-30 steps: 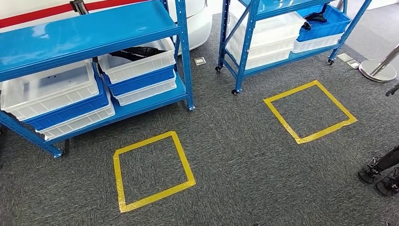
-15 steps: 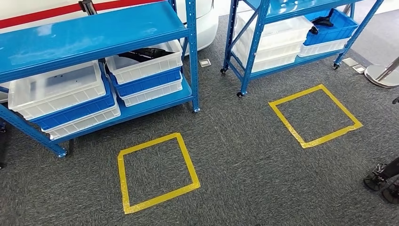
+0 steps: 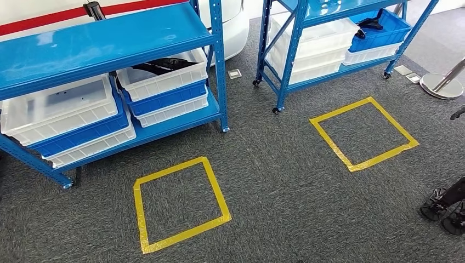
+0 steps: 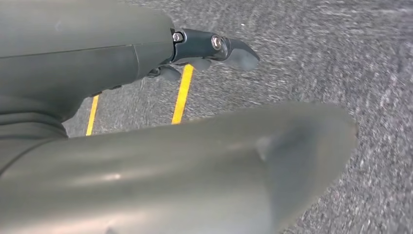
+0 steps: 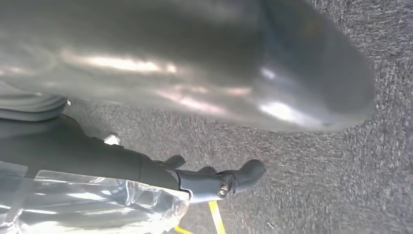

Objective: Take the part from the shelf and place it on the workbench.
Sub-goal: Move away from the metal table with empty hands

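Near shelf [image 3: 104,33] cut off at left & top edges of head view. Black part [image 3: 162,67] in upper white bin [image 3: 164,76] half hidden under shelf board; shape unclear. Far shelf [image 3: 329,11] cut at top; black item in blue bin [image 3: 378,34] too small to ID. Left hand [image 4: 146,146] blurred, thumb hides most fingers. Right hand [image 5: 160,58] likewise blurred; clear plastic [image 5: 92,204] against it, cut off at the edge, contents & grip unclear.
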